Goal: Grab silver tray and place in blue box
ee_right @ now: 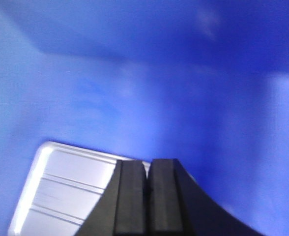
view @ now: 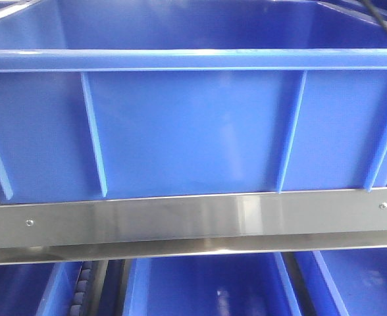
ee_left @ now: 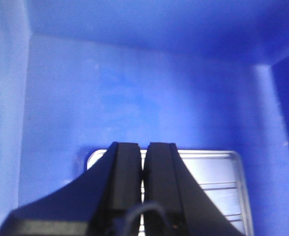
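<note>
Across the front view we see the blue box [view: 193, 125] filling the frame, its thick lip running edge to edge and four vertical ribs standing on the near outer wall. It sits on a steel shelf rail [view: 193, 220] with a screw near each end. Below the rail, more blue crates [view: 206, 286] show in part. A dark cable [view: 384, 23] crosses the top right corner. Neither arm shows in this view.

Left wrist view: we look down into the box interior. The left gripper [ee_left: 143, 167] has its black fingers [ee_left: 125, 182] pressed nearly together, with only a thin bright slit between them; we cannot tell whether they pinch the tray's edge. The silver tray [ee_left: 211, 189] lies under and right of them, inside the box, its rounded corner, sloped rim and ridges visible.

Right wrist view: the right gripper [ee_right: 146, 169] likewise has both pads [ee_right: 161, 196] drawn close, a narrow gap between. The tray lies to the left of the fingers, inside the box, and passes under them; contact cannot be judged, picture blurred
</note>
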Robot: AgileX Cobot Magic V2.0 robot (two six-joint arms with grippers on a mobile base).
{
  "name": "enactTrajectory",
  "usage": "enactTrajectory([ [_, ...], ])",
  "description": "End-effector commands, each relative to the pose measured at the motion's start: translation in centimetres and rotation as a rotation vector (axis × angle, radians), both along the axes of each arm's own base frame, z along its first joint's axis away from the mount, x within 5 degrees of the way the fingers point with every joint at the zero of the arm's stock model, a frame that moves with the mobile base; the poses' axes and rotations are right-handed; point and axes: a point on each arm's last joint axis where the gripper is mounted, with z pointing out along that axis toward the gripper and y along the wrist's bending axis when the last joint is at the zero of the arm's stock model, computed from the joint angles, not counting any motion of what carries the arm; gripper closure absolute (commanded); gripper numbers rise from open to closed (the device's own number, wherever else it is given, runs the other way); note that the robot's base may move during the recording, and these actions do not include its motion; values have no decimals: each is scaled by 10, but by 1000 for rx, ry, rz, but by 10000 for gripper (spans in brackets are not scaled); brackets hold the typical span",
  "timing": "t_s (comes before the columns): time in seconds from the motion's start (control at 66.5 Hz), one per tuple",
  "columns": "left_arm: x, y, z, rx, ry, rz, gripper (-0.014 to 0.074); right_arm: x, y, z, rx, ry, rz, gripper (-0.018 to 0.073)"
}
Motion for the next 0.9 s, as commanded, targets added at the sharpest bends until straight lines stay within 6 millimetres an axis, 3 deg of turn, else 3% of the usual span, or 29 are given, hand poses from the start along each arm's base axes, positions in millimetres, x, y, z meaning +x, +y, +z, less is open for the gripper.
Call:
enactTrajectory([
  [0.0, -25, 11, 26, -98, -228, -8, 601, -31, -8, 35, 105, -311, 75, 508],
  [0.225, -98, 41, 4, -4, -543, -100, 601, -92, -30, 16, 177, -633, 194, 508],
  [0.571, -208, 93, -29, -40, -730, -74, 602, -173, -76, -31, 115, -605, 181, 508],
  [0.721, -244, 111, -36, -88, -851, -47, 602, -204, -93, -37, 134, -664, 164, 508],
  [0.887, -267, 120, -29, -143, -983, -39, 602, -215, -99, -33, 155, -712, 160, 508],
])
